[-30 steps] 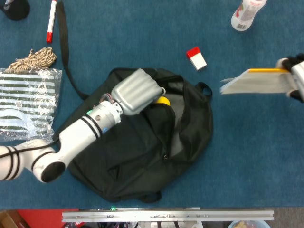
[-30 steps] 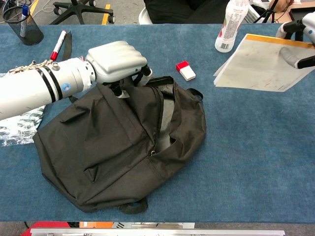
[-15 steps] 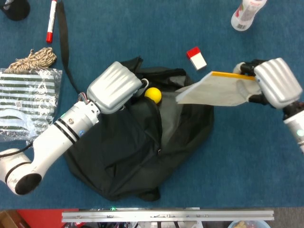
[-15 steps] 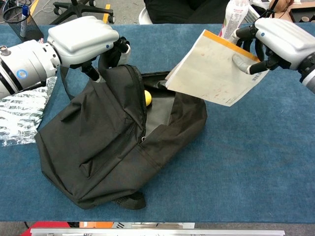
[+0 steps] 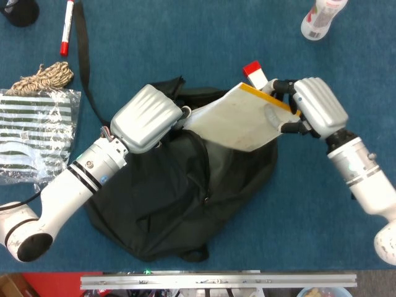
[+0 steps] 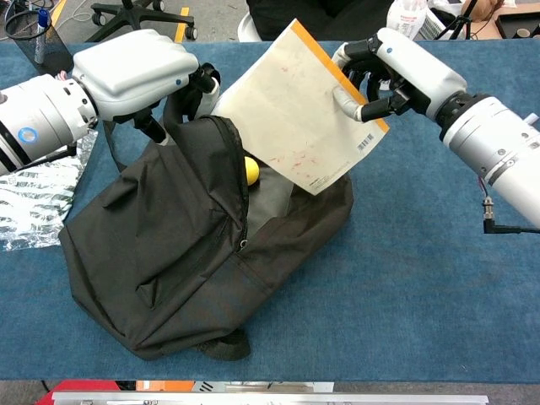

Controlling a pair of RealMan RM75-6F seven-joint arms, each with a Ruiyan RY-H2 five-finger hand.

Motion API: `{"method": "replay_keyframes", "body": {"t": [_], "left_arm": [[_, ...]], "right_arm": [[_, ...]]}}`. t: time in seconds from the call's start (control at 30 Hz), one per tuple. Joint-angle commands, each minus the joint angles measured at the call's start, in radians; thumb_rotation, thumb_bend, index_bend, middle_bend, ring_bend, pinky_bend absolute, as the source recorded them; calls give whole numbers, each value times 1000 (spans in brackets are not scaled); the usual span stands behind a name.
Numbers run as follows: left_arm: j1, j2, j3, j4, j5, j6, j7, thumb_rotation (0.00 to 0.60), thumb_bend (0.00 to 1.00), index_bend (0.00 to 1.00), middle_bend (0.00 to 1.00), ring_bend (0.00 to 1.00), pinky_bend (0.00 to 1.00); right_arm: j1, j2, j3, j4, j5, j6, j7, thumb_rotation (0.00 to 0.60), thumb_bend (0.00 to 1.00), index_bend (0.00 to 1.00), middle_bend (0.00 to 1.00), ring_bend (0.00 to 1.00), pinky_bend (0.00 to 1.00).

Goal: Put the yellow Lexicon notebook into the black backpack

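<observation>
the black backpack (image 6: 186, 261) lies on the blue table (image 6: 422, 278), its top opening lifted and gaping. the left hand (image 6: 139, 67) grips the raised upper edge of the bag's front flap, fingers curled down around the fabric and holding it up off the table. inside the opening a small yellow ball (image 6: 251, 169) shows against the grey lining.

the right hand (image 6: 396, 72) holds the yellow lexicon notebook (image 6: 295, 110) by its yellow-spined edge, thumb on the pale cover and the other fingers wrapped behind. the notebook is tilted, hanging in the air over the mouth of the backpack; its lower corner dips toward the opening beside the ball, and its upper corner reaches close to the left hand. whether that lower corner touches the lining cannot be told. in the head view the notebook (image 5: 238, 120) spans the gap between the left hand (image 5: 145, 117) and the right hand (image 5: 315, 108), covering most of the bag's opening.

a red-and-white small box (image 5: 255, 71) sits just behind the notebook's spine. a plastic bottle (image 5: 322, 17) stands at the far right, a red marker (image 5: 66, 28) and a coil of rope (image 5: 43, 76) at the far left, with a striped plastic packet (image 5: 34, 133) beside the rope.
</observation>
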Motion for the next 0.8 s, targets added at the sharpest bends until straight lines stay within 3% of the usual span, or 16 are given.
{"method": "replay_keyframes", "body": {"t": [0.03,0.23,0.8], "left_arm": [[3,0,-4,-3,-2,-1,3,600,277,549,566,581,686],[13,-1,-10,-8,0,0,15,600,277,545,565,577,686],[44,-11,-29,-13,1,30,46,600,277,541,563,573,686]], "right_arm": [[8,-29,10,-12,38,-11,20,600,440,843,663,566,685],[3,-69,31,-28,99,4,51,600,440,843,663,571,693],[-28,-107,16,-10,337,-35,24,600,440,846,663,577,694]]}}
